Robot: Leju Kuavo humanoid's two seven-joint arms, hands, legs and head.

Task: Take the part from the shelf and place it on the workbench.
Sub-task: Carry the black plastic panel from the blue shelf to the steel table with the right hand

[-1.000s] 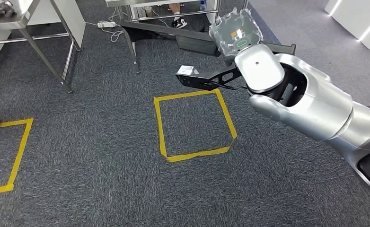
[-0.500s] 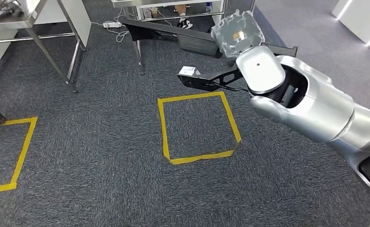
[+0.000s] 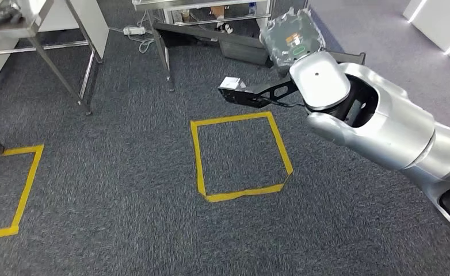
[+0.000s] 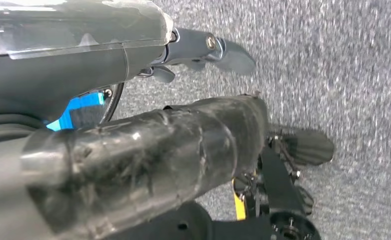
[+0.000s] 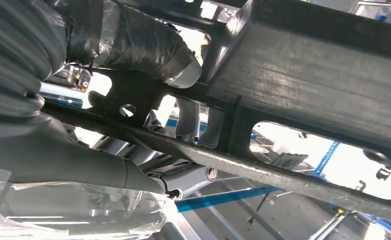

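The right robot hand (image 5: 128,55) is clamped on the black part (image 3: 257,92) — thumb over its flat plate, fingers (image 5: 186,120) behind — holding it in the air above the grey carpet (image 3: 113,190), beyond a yellow tape square (image 3: 240,155). The left robot hand (image 4: 203,50) hangs over the carpet, its fingers apart, holding nothing.

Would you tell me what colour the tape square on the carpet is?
Yellow; the tape square shows best in the head view.
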